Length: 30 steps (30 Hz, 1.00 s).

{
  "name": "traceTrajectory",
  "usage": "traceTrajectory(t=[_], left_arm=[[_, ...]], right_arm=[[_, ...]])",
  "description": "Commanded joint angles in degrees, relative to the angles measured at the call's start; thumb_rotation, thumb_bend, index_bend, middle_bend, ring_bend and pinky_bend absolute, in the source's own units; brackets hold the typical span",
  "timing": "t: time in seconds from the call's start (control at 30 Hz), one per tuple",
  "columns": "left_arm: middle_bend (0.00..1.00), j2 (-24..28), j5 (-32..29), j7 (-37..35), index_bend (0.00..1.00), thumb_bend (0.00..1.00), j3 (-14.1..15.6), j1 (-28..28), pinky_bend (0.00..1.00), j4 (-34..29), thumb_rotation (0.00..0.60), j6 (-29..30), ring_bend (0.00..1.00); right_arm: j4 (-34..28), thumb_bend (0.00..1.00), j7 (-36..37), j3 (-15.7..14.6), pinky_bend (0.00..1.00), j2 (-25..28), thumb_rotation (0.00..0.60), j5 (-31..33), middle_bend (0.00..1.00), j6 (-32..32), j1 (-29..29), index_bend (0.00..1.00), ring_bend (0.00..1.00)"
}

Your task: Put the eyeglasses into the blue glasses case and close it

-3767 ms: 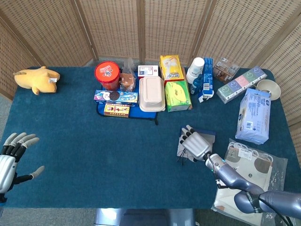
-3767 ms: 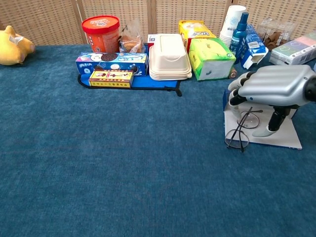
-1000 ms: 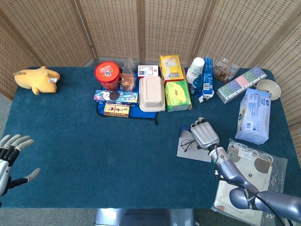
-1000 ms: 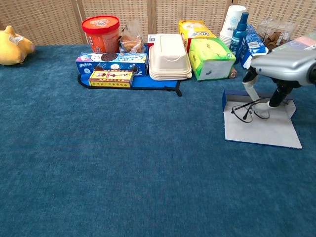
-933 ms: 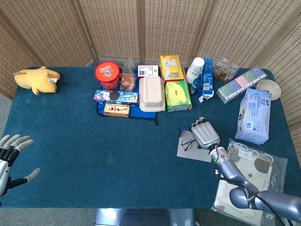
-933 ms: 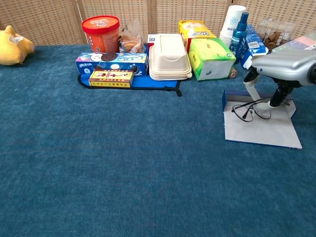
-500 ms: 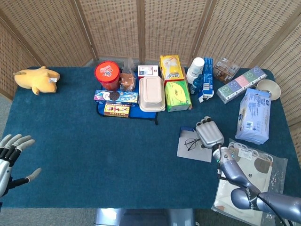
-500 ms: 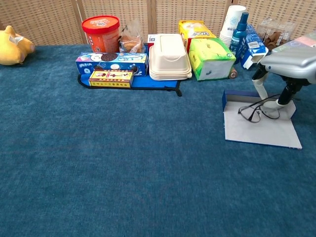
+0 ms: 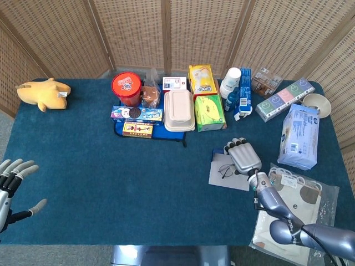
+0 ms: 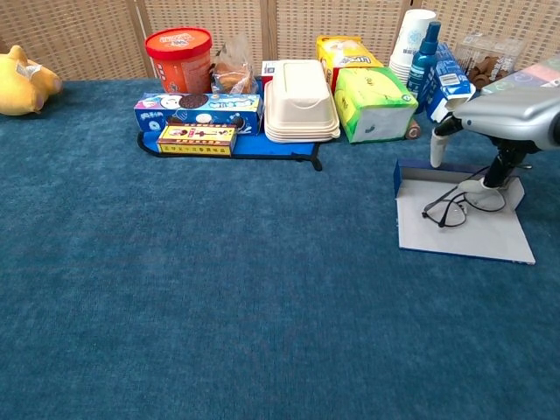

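Note:
The blue glasses case (image 10: 464, 234) lies open and flat on the blue cloth at the right, grey lining up, with its low blue wall (image 10: 409, 171) at the back. The black-framed eyeglasses (image 10: 457, 206) lie on that lining, also seen in the head view as eyeglasses (image 9: 226, 170) on the case (image 9: 221, 180). My right hand (image 10: 510, 116) hovers just above them with its fingers apart: one pale finger (image 10: 437, 150) is clear of the frame, and a dark one (image 10: 499, 173) stands at the far temple. My left hand (image 9: 10, 185) is spread at the table's near left edge, holding nothing.
Along the back stand a red tub (image 10: 179, 54), snack boxes (image 10: 198, 112), a white lunch box (image 10: 300, 101), a green tissue box (image 10: 377, 103), paper cups (image 10: 415, 39) and a spray bottle (image 10: 425, 58). A yellow plush toy (image 9: 44, 93) is far left. A blue pack (image 9: 299, 136) and a plastic bag (image 9: 291, 208) lie right.
The right hand carried the eyeglasses from the case's front left edge onto its lining and set them down. Its pale finger has come off the frame. The left hand stayed put.

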Motion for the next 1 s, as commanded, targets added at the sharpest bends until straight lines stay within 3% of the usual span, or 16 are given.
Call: traceTrajectory(t=[0.03, 0.3, 0.7, 1.0], left_arm=[[0.18, -0.02, 0.1, 0.07, 0.19, 0.13, 0.01, -0.07, 0.0, -0.01, 0.6, -0.1, 0.11], [0.18, -0.15, 0.48, 0.11, 0.19, 0.13, 0.0, -0.25, 0.0, -0.1, 0.6, -0.16, 0.11], [0.18, -0.04, 0.29, 0.02, 0.19, 0.13, 0.05, 0.12, 0.0, 0.05, 0.6, 0.27, 0.11], [0.18, -0.06, 0.55, -0.09, 0.19, 0.13, -0.04, 0.03, 0.0, 0.17, 0.6, 0.42, 0.1]], right_arm=[[-2.26, 0.35, -0.79, -0.44, 0.2, 1.36, 0.6, 0.56, 0.24, 0.99, -0.3, 0.3, 0.14], [-4.98, 0.35, -1.12, -0.19, 0.2, 3.0, 0.6, -0.76, 0.24, 4.2, -0.95, 0.3, 0.14], [2.47, 0.33, 0.48, -0.11, 0.2, -0.64, 0.6, -0.37, 0.24, 2.39, -0.41, 0.3, 0.14], [4.17, 0.33, 0.62, -0.46, 0.2, -2.6, 0.6, -1.1, 0.24, 2.28, -0.45, 0.3, 0.14]])
